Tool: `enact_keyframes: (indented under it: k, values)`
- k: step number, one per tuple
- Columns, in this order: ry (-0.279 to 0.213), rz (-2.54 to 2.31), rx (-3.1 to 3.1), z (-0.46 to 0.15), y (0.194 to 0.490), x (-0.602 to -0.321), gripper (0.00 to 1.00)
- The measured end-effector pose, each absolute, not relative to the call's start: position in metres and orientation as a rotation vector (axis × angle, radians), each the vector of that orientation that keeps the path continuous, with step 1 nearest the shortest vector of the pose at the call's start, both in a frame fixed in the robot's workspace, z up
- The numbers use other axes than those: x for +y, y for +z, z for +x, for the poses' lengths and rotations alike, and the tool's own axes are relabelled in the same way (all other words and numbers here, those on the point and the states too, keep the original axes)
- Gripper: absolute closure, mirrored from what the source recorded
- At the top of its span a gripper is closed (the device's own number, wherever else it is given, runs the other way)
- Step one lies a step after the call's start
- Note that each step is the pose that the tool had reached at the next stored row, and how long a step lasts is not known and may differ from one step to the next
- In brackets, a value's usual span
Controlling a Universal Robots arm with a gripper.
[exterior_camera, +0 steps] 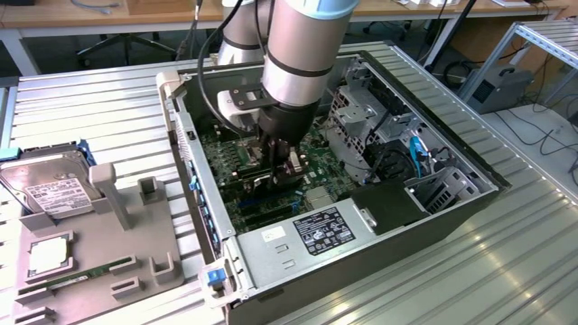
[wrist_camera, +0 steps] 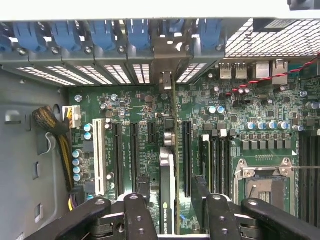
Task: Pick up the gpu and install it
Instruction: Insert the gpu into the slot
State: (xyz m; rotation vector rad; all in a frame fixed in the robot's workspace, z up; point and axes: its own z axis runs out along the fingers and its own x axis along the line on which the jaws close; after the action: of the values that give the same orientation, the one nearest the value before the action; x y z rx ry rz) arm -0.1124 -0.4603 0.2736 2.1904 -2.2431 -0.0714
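- The pincer (exterior_camera: 281, 172) reaches down inside the open computer case (exterior_camera: 434, 223), its fingers (wrist_camera: 141, 217) part open around the gpu (wrist_camera: 167, 200) on both flat sides.
- The gpu stands on edge between the fingers, directly below the pincer, running away from it toward the rear slot covers (wrist_camera: 120, 72).
- Its silver end bracket (wrist_camera: 169, 55) sits at the far end, against the case's back wall.
- Beneath the card lies the green motherboard (wrist_camera: 240, 110), with black expansion slots (wrist_camera: 187, 155) just beside it on either flank.
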Motion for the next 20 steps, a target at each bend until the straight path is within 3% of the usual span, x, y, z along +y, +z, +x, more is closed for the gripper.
enact_keyframes:
  k: [9, 10, 13, 20]
  values:
    - [-0.070, 2.191, -2.244, -0.1127, 0.2670, -0.4598, 0.53]
    - [-0.070, 2.191, -2.244, -0.1126, 0.2670, -0.4598, 0.55]
    - [-0.070, 2.191, -2.244, -0.1127, 0.2670, -0.4598, 0.73]
    - [-0.069, 2.192, -2.244, -0.1159, 0.2641, -0.4579, 0.73]
